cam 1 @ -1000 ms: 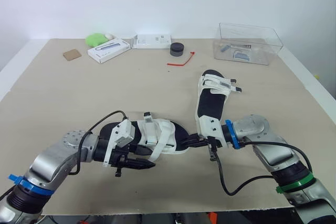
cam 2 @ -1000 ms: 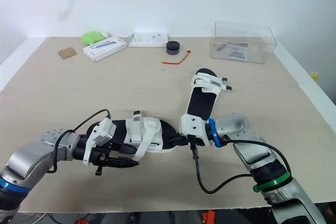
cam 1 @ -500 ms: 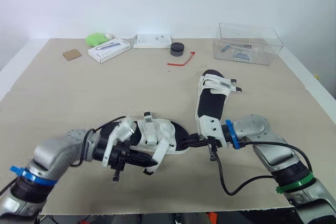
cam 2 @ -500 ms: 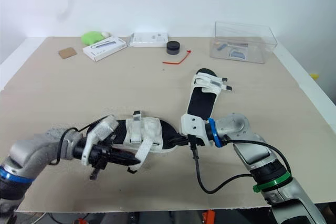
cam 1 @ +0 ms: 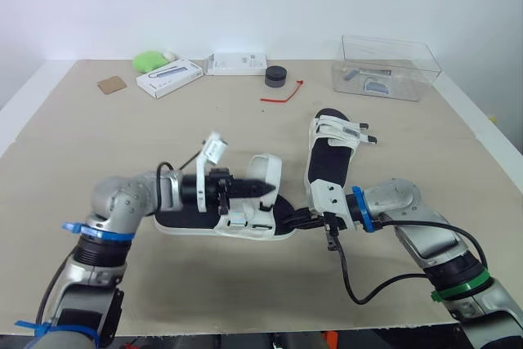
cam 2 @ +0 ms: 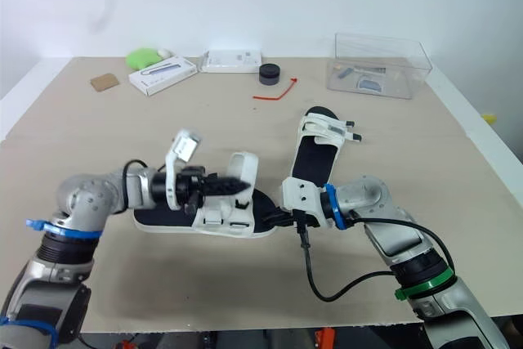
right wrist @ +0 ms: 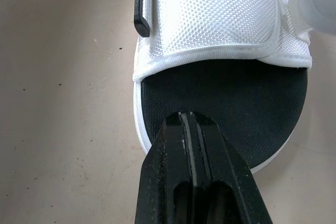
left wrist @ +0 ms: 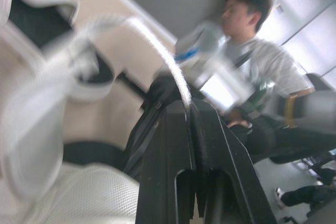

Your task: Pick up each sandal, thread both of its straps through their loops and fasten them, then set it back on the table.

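Head views: the sandal is lying on the worktop, and the left hand is pinching its strap and holding it arched up. The right hand, pressed together, is pinning the sandal's end. 1 hard tug could be dragging the sole out from under that pin.

Left wrist view: just the strap's thin edge is sitting between the fingers, so it risks slipping free.

Right wrist view: the fingers are bearing on the footbed near its rim, a shallow hold.
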Robot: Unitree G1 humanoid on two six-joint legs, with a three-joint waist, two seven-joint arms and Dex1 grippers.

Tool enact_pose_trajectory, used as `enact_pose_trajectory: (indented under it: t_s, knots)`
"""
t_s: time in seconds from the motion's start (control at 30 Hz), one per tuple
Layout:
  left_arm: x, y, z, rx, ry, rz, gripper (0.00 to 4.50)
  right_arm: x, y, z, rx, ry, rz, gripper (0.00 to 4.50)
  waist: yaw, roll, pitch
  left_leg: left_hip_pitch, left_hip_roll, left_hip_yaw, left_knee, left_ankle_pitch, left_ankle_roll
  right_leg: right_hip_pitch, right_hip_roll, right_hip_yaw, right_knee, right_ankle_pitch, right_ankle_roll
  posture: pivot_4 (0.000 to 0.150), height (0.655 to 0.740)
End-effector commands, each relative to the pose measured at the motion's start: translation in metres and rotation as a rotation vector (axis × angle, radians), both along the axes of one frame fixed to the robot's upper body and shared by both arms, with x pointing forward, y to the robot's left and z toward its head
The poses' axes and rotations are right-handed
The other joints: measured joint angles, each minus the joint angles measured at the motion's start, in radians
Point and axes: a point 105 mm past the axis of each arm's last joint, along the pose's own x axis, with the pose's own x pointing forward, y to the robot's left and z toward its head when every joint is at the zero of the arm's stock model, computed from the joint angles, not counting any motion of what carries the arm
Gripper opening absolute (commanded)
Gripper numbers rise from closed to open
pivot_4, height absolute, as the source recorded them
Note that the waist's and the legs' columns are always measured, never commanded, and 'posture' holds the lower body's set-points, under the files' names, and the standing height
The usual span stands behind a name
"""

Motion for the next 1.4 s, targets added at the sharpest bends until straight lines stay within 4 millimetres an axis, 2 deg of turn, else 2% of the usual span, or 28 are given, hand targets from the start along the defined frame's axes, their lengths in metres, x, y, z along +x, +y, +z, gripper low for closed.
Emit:
enact_pose_trajectory:
  t_s: [0.03, 0.27, 0.6, 0.8, 1.03, 1.4]
  knots:
    - [-0.006, -0.001, 0.002, 0.029, -0.05, -0.01, 0.08, 0.001, -0.009, -0.004, -0.031, -0.003, -0.044, 0.0, 0.002, 0.0, 0.0, 0.0, 0.0, 0.0, 0.0, 0.0, 0.0, 0.0, 0.0, 0.0, 0.0, 0.0, 0.0, 0.15, 0.74]
    - [-0.002, 0.006, -0.003, 0.052, -0.033, 0.025, 0.08, 0.0, -0.01, -0.005, -0.034, -0.001, -0.047, 0.0, 0.004, 0.0, 0.0, 0.0, -0.001, 0.0, 0.0, 0.0, 0.0, 0.0, 0.0, 0.0, 0.0, 0.0, 0.0, 0.15, 0.74]
    - [-0.016, -0.008, -0.005, 0.058, 0.021, -0.046, 0.08, 0.002, -0.007, -0.004, -0.033, -0.008, -0.038, 0.0, 0.004, 0.0, 0.0, 0.0, -0.001, 0.0, 0.0, 0.0, 0.0, 0.0, -0.001, 0.0, 0.0, 0.0, 0.0, 0.15, 0.74]
    - [-0.021, -0.008, -0.012, 0.088, 0.052, -0.068, 0.08, 0.001, -0.007, -0.005, -0.032, -0.007, -0.038, 0.0, 0.005, 0.0, 0.0, 0.0, -0.001, 0.0, 0.0, 0.0, 0.0, 0.0, -0.001, 0.0, 0.0, 0.0, 0.001, 0.15, 0.74]
    - [-0.011, -0.01, 0.0, 0.043, 0.091, -0.058, 0.08, 0.0, -0.006, -0.006, -0.031, -0.008, -0.037, 0.0, 0.005, 0.0, 0.0, 0.0, -0.001, 0.0, 0.0, 0.0, 0.0, 0.0, -0.002, -0.001, -0.001, 0.0, 0.001, 0.15, 0.74]
    - [-0.016, -0.011, -0.001, 0.06, 0.112, -0.088, 0.08, -0.001, -0.006, -0.007, -0.029, -0.004, -0.041, 0.0, 0.005, 0.0, 0.0, 0.0, -0.001, 0.0, 0.0, 0.0, 0.0, 0.0, -0.002, 0.0, -0.001, 0.0, 0.001, 0.15, 0.74]
